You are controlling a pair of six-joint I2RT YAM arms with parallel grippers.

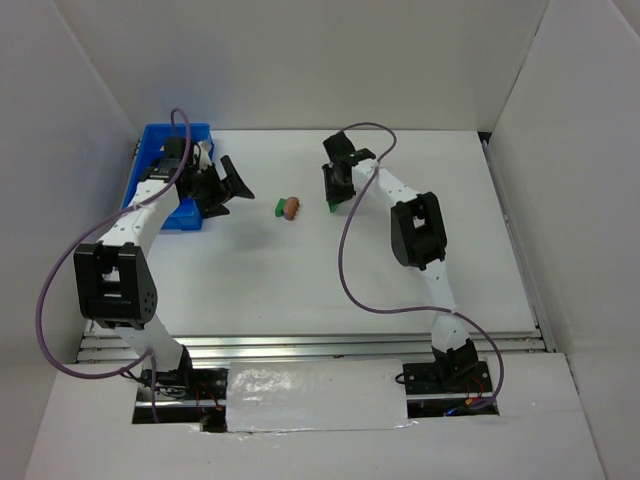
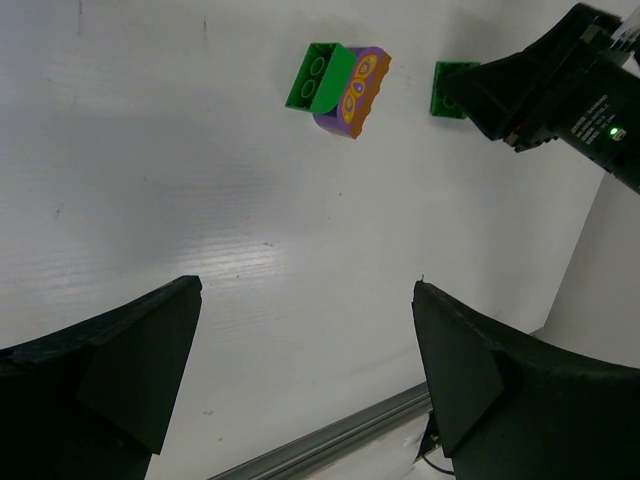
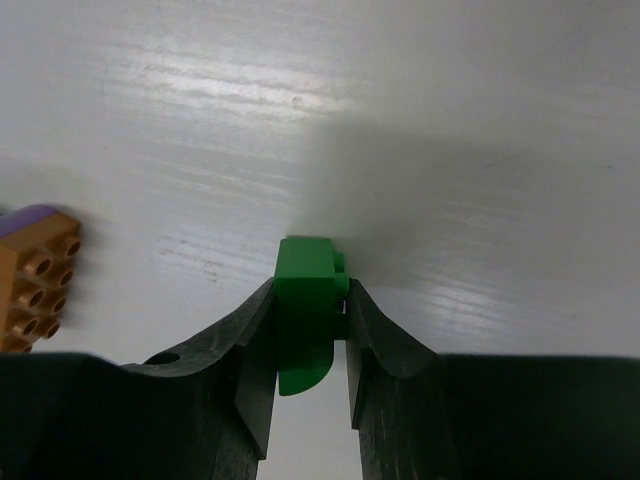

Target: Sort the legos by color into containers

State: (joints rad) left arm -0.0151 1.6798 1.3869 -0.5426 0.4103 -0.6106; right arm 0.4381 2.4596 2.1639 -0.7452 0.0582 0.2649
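Three pieces at least lie outside the blue bin (image 1: 158, 135), so the sorting looks unfinished. What already sits in its compartments I cannot tell, since the left arm covers most of the bin in the top view. One green block (image 3: 303, 265) is pinched between the fingers of the right claw (image 3: 308, 305), whose jaws are drawn narrow onto its two sides, low at the bench (image 1: 400, 280) toward the far middle. Near it, on the bin's side, a second green block (image 2: 318, 78) lies touching a purple-and-orange piece (image 2: 355, 92); neither is held. The left claw (image 2: 305, 370) hangs wide and carries nothing, just beside the bin's nearer right corner, with that pair ahead of it and well apart from its fingertips. What is left, as I judge it, is to carry the gripped green block across to a compartment, then bring the other green one to the same compartment and the purple-and-orange piece to a different one.
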